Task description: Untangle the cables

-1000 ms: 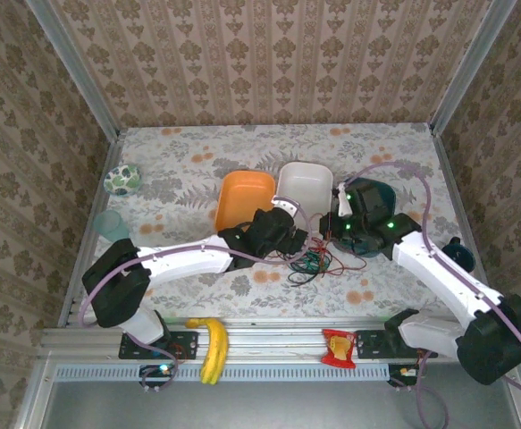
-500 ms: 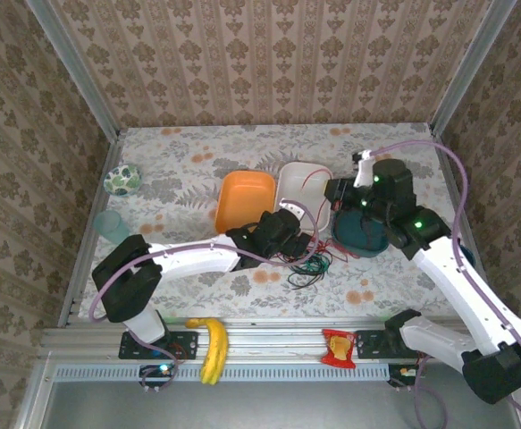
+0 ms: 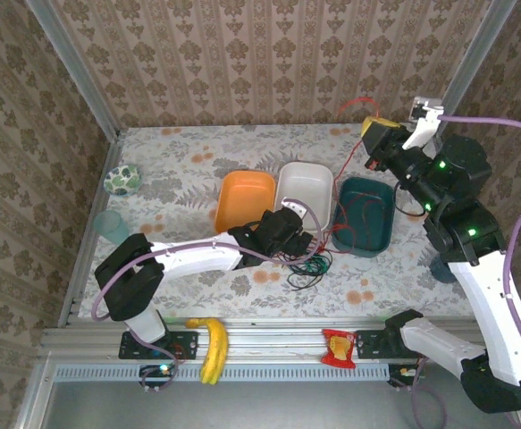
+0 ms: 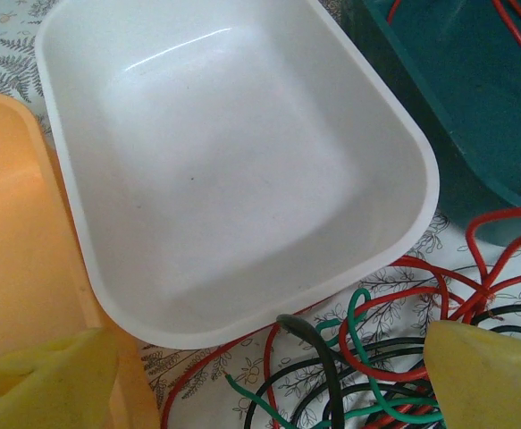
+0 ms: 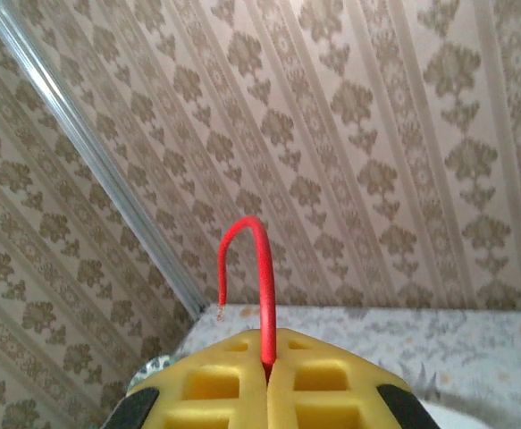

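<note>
The cables lie as a small tangle of red, green and black wire on the table, just in front of the white bin. My left gripper hovers low at the tangle's back edge, open, its yellow fingertips spread either side of the wires and holding nothing. My right gripper is raised high at the back right, shut on a red cable whose short free end curls above the fingers. The rest of that cable trails down across the teal bin towards the tangle.
An orange bin stands left of the white one. A patterned bowl and a pale teal cup are at the left edge. A banana and a red packet lie on the front rail.
My right arm has risen and swung to the back right, drawing the red cable up out of the tangle. The left gripper has stayed open by the tangle.
</note>
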